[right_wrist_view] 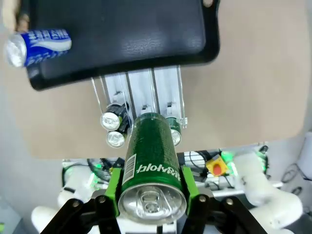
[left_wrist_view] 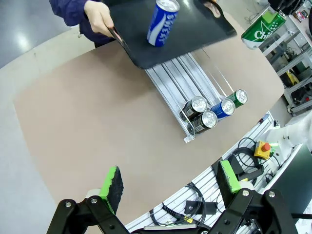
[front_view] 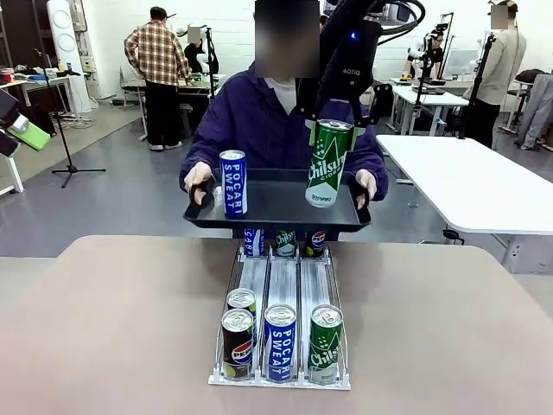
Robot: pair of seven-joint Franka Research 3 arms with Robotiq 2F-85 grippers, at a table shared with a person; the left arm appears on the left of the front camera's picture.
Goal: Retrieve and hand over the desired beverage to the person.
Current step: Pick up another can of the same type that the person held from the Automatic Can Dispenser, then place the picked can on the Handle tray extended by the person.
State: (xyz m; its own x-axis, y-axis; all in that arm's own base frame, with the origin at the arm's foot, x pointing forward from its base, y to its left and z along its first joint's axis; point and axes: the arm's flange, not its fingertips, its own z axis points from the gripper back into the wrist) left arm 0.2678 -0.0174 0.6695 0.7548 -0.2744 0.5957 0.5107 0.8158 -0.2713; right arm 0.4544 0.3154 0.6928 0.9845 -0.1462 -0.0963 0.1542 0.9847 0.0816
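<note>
1. The right gripper (front_view: 331,130) is clamped on a green Chilsung Cider can (front_view: 327,162), holding it slightly tilted over the black tray (front_view: 276,216) that the person (front_view: 259,121) holds out at the far edge of the surface (front_view: 104,328).
2. Let go too high or off-level, the can could topple or knock the blue Pocari Sweat can (front_view: 233,182) standing on the tray.
3. The left gripper (left_wrist_view: 168,187) hangs wide and empty.
4. The dispenser rack (front_view: 281,333) shows Pepsi, Pocari Sweat and Chilsung labels.

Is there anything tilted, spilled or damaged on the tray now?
Nothing stands out. The blue Pocari Sweat can stands upright on the black tray; the right gripper holds the green Chilsung can slightly tilted. No spill shows.
</note>
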